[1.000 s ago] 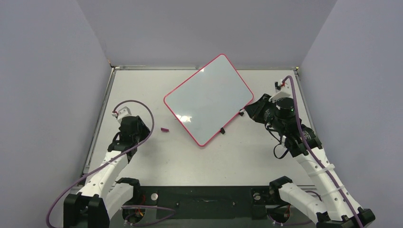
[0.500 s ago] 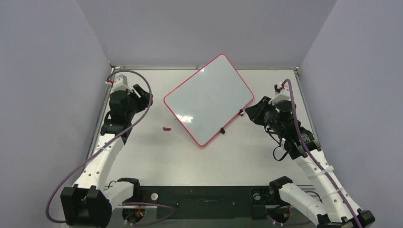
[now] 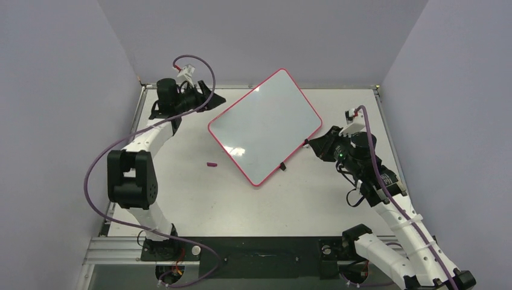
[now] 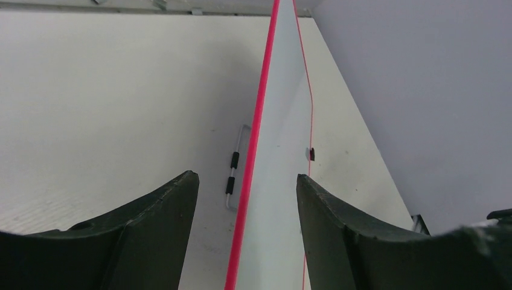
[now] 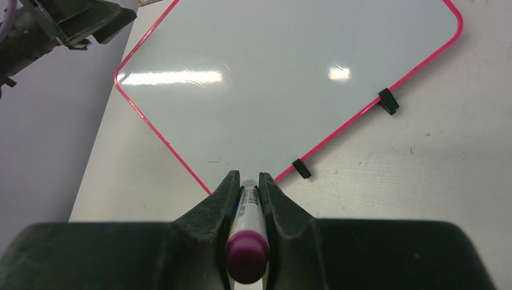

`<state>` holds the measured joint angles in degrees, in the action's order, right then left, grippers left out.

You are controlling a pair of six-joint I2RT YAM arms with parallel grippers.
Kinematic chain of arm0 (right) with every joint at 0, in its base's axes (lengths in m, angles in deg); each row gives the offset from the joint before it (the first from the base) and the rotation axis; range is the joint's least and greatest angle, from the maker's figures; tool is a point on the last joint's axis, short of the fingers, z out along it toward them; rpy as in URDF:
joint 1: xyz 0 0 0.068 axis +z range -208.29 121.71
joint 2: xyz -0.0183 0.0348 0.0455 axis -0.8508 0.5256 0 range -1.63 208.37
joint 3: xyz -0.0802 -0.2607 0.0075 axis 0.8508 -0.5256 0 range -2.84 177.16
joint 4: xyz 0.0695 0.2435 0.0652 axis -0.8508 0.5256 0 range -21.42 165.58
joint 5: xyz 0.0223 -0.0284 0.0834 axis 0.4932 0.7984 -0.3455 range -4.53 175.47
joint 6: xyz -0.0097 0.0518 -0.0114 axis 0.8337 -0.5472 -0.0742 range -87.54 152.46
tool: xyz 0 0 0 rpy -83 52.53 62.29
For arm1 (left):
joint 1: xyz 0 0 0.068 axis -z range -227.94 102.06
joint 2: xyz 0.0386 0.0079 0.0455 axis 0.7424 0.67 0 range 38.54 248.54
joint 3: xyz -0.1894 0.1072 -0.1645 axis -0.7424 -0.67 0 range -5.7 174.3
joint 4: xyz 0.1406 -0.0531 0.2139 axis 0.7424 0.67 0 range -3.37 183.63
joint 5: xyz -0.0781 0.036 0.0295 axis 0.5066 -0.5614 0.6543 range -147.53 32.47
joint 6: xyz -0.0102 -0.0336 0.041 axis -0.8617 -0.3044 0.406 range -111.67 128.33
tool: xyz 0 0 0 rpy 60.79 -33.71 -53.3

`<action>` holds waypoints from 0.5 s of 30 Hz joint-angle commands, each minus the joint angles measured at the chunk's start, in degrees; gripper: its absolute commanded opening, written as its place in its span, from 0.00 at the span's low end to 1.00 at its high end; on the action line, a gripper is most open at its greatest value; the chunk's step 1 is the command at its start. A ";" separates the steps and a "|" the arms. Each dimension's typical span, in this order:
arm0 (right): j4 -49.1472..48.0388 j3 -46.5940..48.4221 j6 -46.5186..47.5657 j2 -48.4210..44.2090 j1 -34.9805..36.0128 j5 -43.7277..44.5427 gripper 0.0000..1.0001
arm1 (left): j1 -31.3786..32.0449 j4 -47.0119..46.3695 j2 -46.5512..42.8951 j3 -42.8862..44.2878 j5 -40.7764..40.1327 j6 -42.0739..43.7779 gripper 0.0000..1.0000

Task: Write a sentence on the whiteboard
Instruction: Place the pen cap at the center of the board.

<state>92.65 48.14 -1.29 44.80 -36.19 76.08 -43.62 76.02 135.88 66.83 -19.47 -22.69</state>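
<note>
The whiteboard lies turned like a diamond at mid-table, with a pink-red frame and black clips on its near right edge. Its face is blank; no sentence shows in any view. My right gripper sits at the board's right edge, shut on a white marker with a purple end, tip pointing at the board. My left gripper is open at the board's far left corner. In the left wrist view its gripper has the board's pink frame edge between the jaws, not touching.
A small magenta cap lies on the table left of the board. A wire piece with black sleeves shows beside the board's edge. The enclosure walls stand close at the back and sides. The left gripper also shows in the right wrist view.
My left arm has swung from the near left of the table to the back left, up to the board's far left corner. My right gripper with the marker has barely shifted.
</note>
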 commanded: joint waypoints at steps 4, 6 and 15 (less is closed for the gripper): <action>-3.10 0.10 2.25 -0.23 0.07 -0.51 0.00 | 0.13 -8.23 9.47 9.70 18.16 -2.61 0.58; -3.14 0.05 1.87 0.47 0.07 -0.65 0.00 | 0.28 -7.59 11.30 11.11 20.23 -2.37 0.58; -3.38 -0.18 2.00 1.64 0.02 -1.81 0.00 | 3.26 5.85 15.50 16.69 19.50 7.54 0.45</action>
<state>91.78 47.88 -0.07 46.57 -36.19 75.14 -41.91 75.84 150.48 79.25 -0.73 -22.06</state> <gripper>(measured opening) 0.108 0.455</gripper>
